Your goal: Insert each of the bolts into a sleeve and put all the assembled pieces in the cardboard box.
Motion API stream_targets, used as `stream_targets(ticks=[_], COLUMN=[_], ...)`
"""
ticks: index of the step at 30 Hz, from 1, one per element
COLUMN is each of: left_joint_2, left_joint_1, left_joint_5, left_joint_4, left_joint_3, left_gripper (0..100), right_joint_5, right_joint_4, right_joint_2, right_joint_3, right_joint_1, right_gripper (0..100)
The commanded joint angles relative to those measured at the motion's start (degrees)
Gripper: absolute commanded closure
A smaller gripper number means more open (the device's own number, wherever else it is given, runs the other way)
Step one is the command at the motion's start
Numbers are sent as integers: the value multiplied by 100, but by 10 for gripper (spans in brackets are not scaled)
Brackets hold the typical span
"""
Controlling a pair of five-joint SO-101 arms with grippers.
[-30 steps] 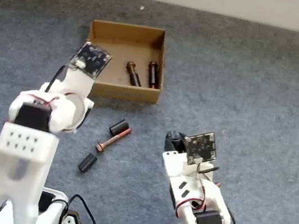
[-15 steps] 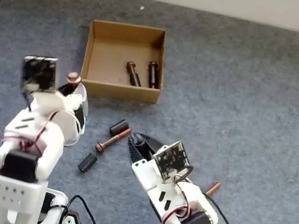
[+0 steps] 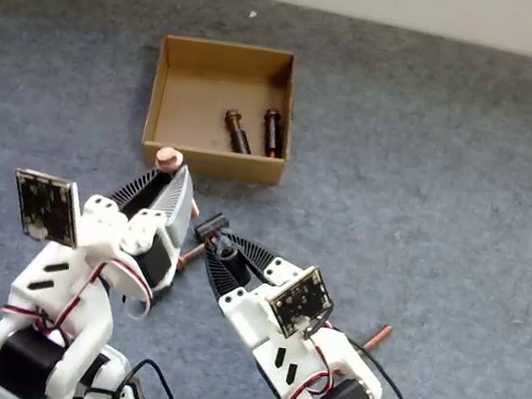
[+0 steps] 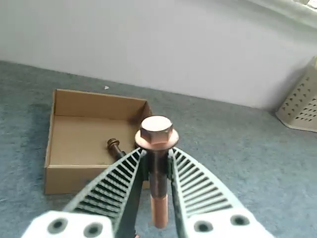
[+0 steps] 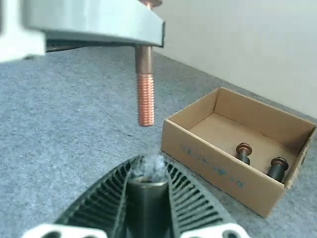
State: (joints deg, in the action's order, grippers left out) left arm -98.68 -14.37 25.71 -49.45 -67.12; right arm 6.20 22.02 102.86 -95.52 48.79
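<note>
My left gripper is shut on a copper bolt, held head up, in front of the cardboard box. The bolt's threaded end hangs just above a black sleeve. That sleeve stands upright in my right gripper, which is shut on it. Two assembled pieces lie inside the box.
Another black sleeve lies on the carpet right beside my right gripper's fingertips. A loose bolt lies partly under the arms, and a second one lies to the right of the right arm. A pale perforated basket stands off to the side.
The left arm has swung from beside the box's front left corner to just in front of the box, carrying the bolt. The right arm has moved left with its sleeve, under the bolt.
</note>
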Motion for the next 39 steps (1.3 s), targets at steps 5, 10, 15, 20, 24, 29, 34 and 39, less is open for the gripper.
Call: stream_targets(ticks=[5, 10, 15, 20, 24, 29, 34, 39], left_joint_2=[-136, -145, -180, -180, -189, -189, -189, -180], left_joint_1=[-708, -1112, -1341, -1429, -1464, -1710, -2176, -2167], left_joint_5=[79, 79, 79, 79, 79, 79, 79, 334], left_joint_4=[132, 123, -167, -316, -360, -651, -774, -774], left_joint_3=[40, 31, 84, 84, 84, 84, 75, 75], left_gripper=[995, 995, 995, 995, 995, 994, 994, 985], right_joint_5=[105, 519, 519, 545, 545, 545, 554, 554], right_joint_4=[-189, -198, -207, -207, -207, -215, -690, -1033], right_joint_2=[66, 84, 84, 84, 84, 84, 84, 84], right_joint_3=[4, -4, 4, 4, 4, 31, 13, 4], right_joint_1=[66, 66, 40, 31, 13, -198, -251, -251], right_gripper=[993, 993, 993, 993, 993, 993, 993, 993])
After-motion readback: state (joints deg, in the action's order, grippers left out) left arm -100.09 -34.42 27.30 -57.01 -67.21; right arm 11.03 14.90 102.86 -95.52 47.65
